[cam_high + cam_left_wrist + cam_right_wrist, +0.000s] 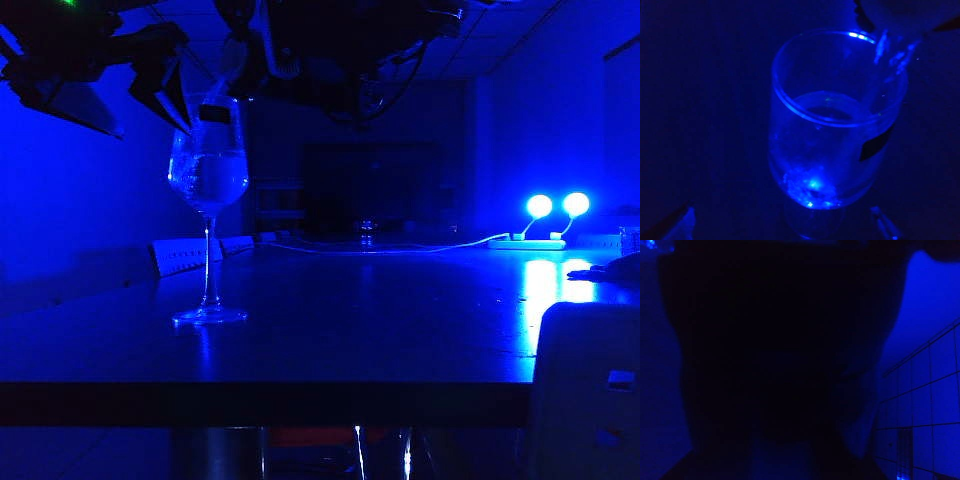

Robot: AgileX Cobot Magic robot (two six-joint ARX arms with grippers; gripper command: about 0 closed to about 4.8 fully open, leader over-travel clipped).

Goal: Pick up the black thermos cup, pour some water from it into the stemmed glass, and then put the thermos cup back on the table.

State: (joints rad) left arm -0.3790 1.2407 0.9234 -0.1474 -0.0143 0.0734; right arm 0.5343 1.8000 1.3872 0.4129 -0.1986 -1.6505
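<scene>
Hands, two. Right hand [300, 75]: raised over the stemmed glass [209, 165], a dark mass only in the exterior view; its wrist view is filled by a black cylindrical shape, read as the black thermos cup [775, 350], clamped between the fingers and tipped.
Left hand [165, 90]: hanging just beside the glass rim on the outer side, fingers spread apart, holding nothing; two fingertips [885, 225] show at the frame edge of its wrist view.
Stemmed glass: upright on the bench [380, 320], toward its front left corner, bowl partly filled.
Water stream [885, 50]: falling inside the rim, so pouring is judged under way.
Done: cup lifted, tilted.
Left: end the pour, right the cup, set it back on the bench.
Obscured: blue gloom hides the cup's lid, the exact finger contact and the arm outlines; the cup's body is barely separable from the arm in the exterior view.
</scene>
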